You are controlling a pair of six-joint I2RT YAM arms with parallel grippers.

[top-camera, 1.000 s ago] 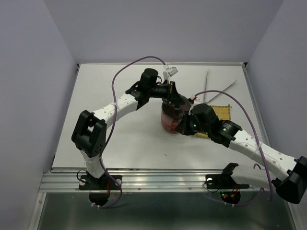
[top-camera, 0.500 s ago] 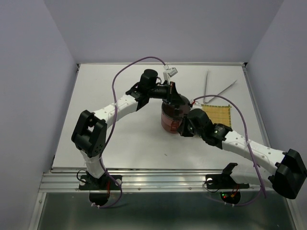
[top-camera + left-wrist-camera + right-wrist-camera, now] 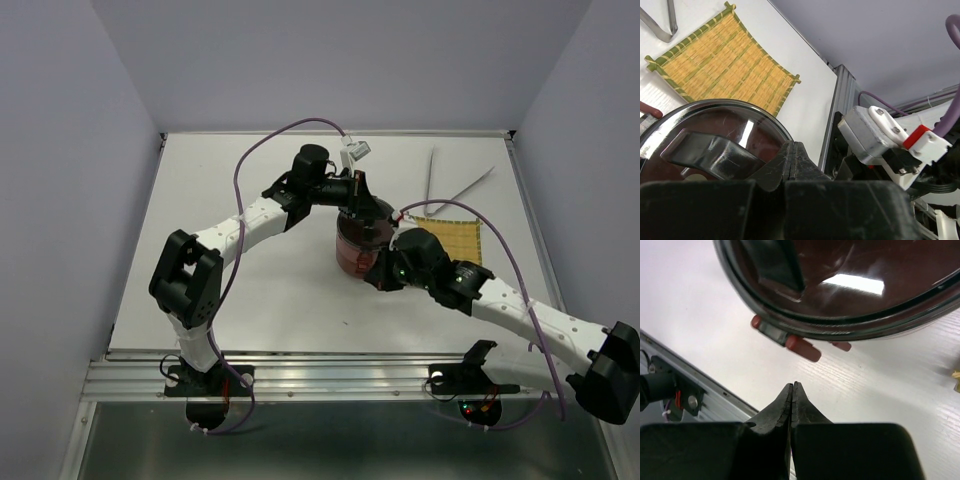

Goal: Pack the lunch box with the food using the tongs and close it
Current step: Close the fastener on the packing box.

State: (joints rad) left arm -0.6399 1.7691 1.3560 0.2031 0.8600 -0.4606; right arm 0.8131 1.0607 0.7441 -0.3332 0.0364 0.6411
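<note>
Centrally, the lunch box (image 3: 350,248) sits well clear of table (image 3: 250,310) edges; both jaws, pressed together and empty, flank it.

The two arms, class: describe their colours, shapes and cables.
The left arm and right arm have white tubular links and bulky black joints. A purple cable loops along each. The left hand and right hand are black, with wedge-shaped fingers.

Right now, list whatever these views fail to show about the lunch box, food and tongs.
Food: in no view; the lid hides the inside of the lunch box.
Box top, top view: covered by the left hand and right hand.
Tongs, left wrist view: cut off by the top edge.
Red side clasp, right wrist view: latched or not, unclear.
</note>
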